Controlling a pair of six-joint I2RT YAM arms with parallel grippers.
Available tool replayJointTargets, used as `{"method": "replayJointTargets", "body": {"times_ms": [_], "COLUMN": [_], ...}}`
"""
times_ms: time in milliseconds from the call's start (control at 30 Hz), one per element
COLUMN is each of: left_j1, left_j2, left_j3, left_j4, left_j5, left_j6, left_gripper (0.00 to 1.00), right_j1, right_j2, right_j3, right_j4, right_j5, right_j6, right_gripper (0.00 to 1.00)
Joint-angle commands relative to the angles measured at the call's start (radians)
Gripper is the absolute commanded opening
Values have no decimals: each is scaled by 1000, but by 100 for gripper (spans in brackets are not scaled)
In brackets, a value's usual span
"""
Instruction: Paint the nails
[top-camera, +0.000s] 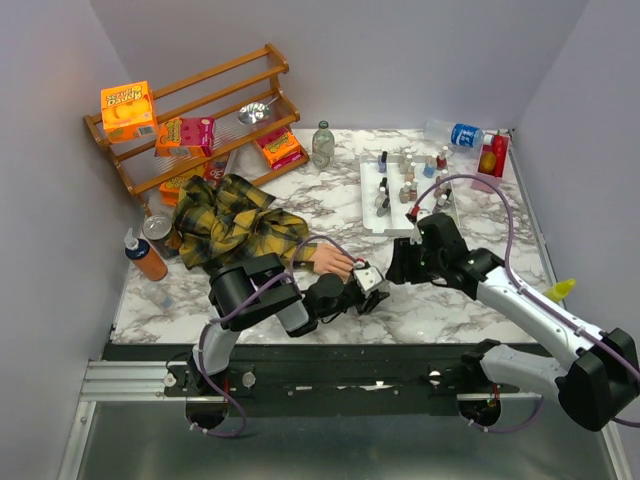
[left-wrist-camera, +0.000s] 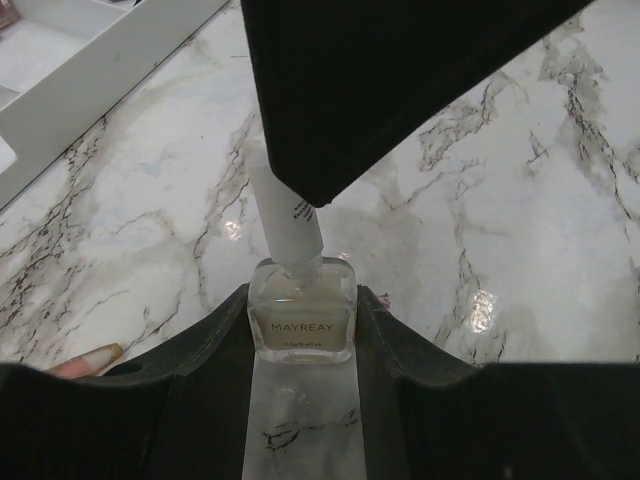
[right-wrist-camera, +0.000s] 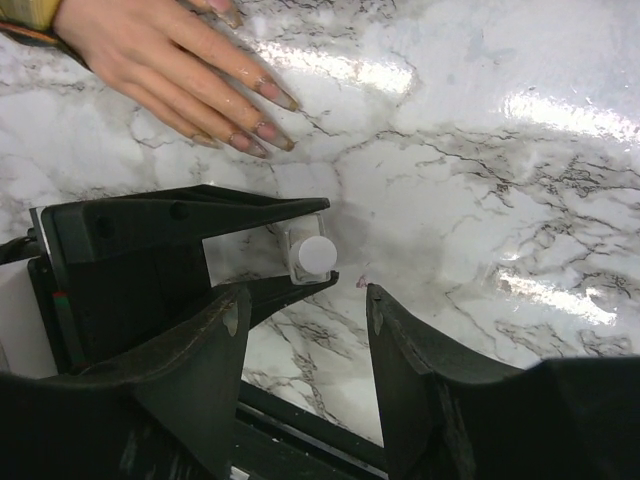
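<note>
At the upper left of the top view a slatted wooden rack (top-camera: 190, 110) holds bright cardboard boxes, and below it stands an orange squeeze bottle (top-camera: 148, 258) with a white nozzle. Right of that, a crumpled yellow-and-black plaid sleeve (top-camera: 235, 220) lies on the glossy marble-patterned table (top-camera: 330, 200). A smooth peach mannequin hand (right-wrist-camera: 150, 50) comes out of the sleeve, lying flat with its fingers spread. The nails (right-wrist-camera: 265, 132) are long and pointed, tinted brownish pink, and lie at the upper left of the right wrist view, just above the black fingers of the left gripper (top-camera: 368, 283).

That gripper's wedge-shaped fingers are clamped on the flat sides of a small square glass nail-polish bottle (left-wrist-camera: 302, 318), which stands upright on the marble. The bottle is printed MAYREAY and filled with pale, nearly clear polish. Its white cylindrical cap (right-wrist-camera: 318, 255) leans a little; in the left wrist view a black block covers its top.

Just to the right, the right gripper (top-camera: 397, 270) has its matte black fingers spread with nothing between them, the cap just beyond their tips. Further right and up, a white compartmented tray (top-camera: 372, 215) carries many small polish bottles. A clear plastic bottle (top-camera: 455, 133) lies at the upper right, beside a red carton (top-camera: 493, 155)
</note>
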Motion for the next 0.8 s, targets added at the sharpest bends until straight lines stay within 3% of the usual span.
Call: {"method": "replayJointTargets", "body": {"times_ms": [0,400,767], "left_j1": [-15,-24,-27], "left_j2": [26,58,73], "left_j3": [19,18,21], "left_j4": [83,97,98], "left_j5": [-36,-44,-52], "left_j6": [25,42,43], "left_gripper": [3,2,2], "right_j1": [-5,-5,-6], "right_j2": [37,126,143], "right_j3": [-9,-21,-25], "right_j4": [52,87,95], "right_j5": [42,33,-15], "right_j6": [13,8,-4], "right_gripper": [58,56,48]}}
